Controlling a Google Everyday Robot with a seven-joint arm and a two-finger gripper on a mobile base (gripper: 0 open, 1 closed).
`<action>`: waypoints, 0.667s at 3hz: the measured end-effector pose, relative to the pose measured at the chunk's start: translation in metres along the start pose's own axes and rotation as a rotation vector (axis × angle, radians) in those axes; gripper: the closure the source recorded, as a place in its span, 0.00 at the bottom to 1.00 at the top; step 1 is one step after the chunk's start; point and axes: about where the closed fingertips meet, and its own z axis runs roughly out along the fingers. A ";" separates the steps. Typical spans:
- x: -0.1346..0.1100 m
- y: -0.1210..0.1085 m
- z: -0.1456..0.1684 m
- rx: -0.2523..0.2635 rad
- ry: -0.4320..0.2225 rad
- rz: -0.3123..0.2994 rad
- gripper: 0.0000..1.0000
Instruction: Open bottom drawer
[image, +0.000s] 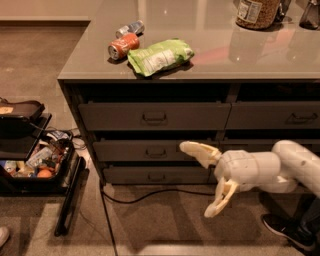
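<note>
Bottom drawer lowest in left column under tabletop, fully shut; loop handle untouched. Claw fingers spread wide, hovering near, right of handle. Approach, grip, pull all left to do.

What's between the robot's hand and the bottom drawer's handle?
Nothing. In the camera view the open gripper hangs right of the bottom drawer handle, only bare drawer front between. A black cable lies lower, on the floor.

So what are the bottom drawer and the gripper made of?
The bottom drawer: probably painted metal, matt grey, flat thin front; maybe laminate. The gripper, open, low in front of the drawers: smooth cream plastic by its soft sheen, probably.
</note>
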 end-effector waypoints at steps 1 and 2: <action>0.016 0.024 0.039 -0.119 -0.070 0.026 0.00; 0.020 0.030 0.044 -0.134 -0.072 0.037 0.00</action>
